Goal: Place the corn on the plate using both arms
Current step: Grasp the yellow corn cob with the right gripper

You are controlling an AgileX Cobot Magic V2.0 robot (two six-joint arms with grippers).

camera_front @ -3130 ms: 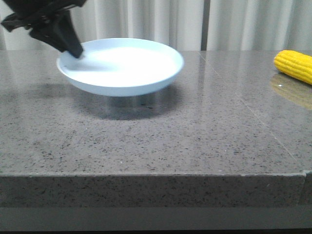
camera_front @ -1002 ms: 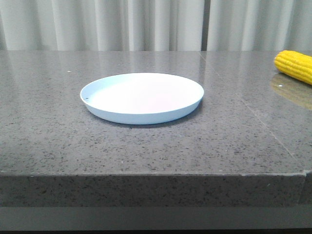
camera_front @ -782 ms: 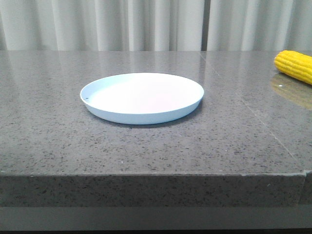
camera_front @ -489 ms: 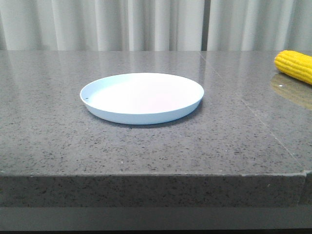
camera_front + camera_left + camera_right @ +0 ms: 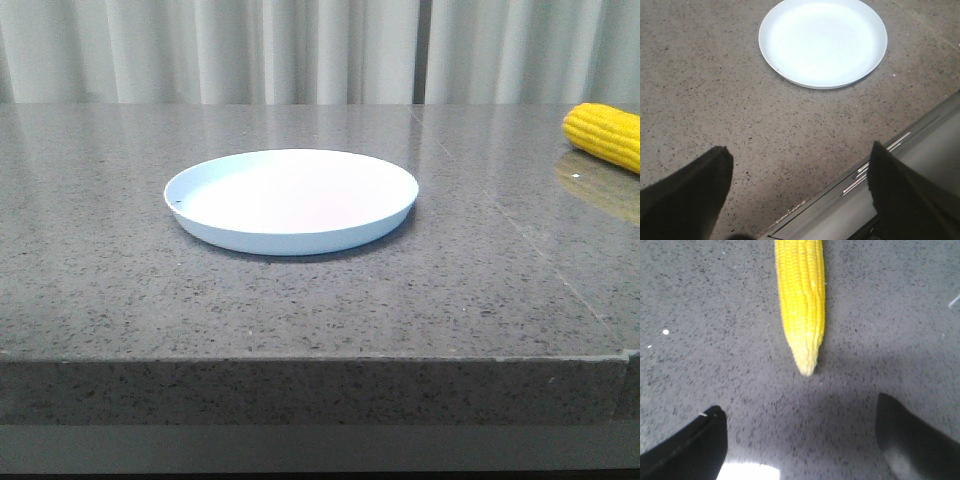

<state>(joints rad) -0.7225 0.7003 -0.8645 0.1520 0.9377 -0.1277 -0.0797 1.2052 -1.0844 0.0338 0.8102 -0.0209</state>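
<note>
On the grey stone counter (image 5: pixel 300 300) we see the plate (image 5: pixel 291 200) mid-frame, empty, the corn (image 5: pixel 604 135) at right edge; our right gripper (image 5: pixel 800 435), fingers apart, must next close on it.

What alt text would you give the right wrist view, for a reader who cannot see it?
A yellow corn cob lies on the speckled grey stone tabletop, its paler tapered tip pointing toward the open right gripper. The gripper's two dark fingers sit wide apart, short of the cob and not touching it.
</note>
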